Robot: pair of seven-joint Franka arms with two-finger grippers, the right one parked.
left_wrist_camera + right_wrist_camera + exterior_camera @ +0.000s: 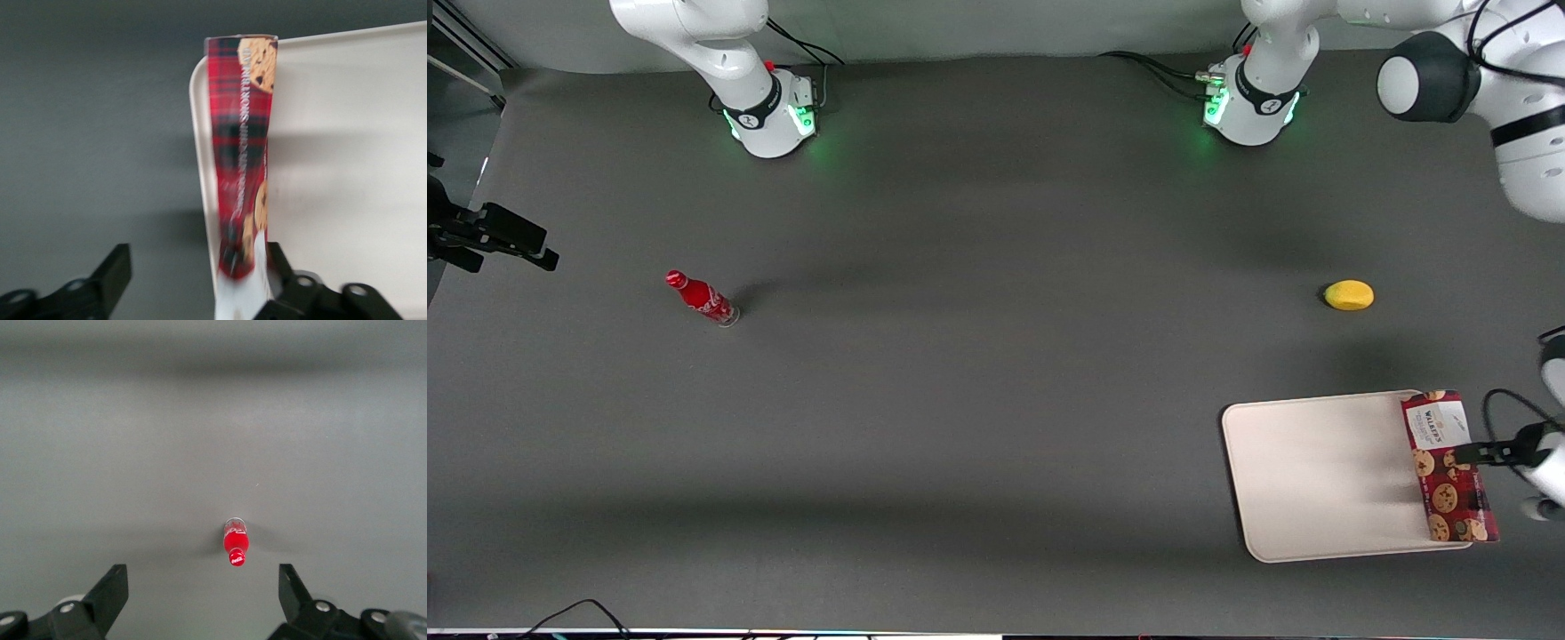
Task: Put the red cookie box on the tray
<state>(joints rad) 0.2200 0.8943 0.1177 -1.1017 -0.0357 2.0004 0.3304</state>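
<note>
1. the red cookie box is dark red with a tartan of darker crossing lines, round brown cookies dotted with dark chips, and a white label panel at one end.
2. the tray is plain cream-white, without any pattern.
3. the gripper, at the box's edge over the tray's rim, has black fingers on a white arm.
4. the table is a uniform dark grey.
5. the lemon-shaped thing is plain yellow.
6. the small bottle is bright red with white lettering and a red cap.
7. the arm bases are white with black bands and glowing green lights.
</note>
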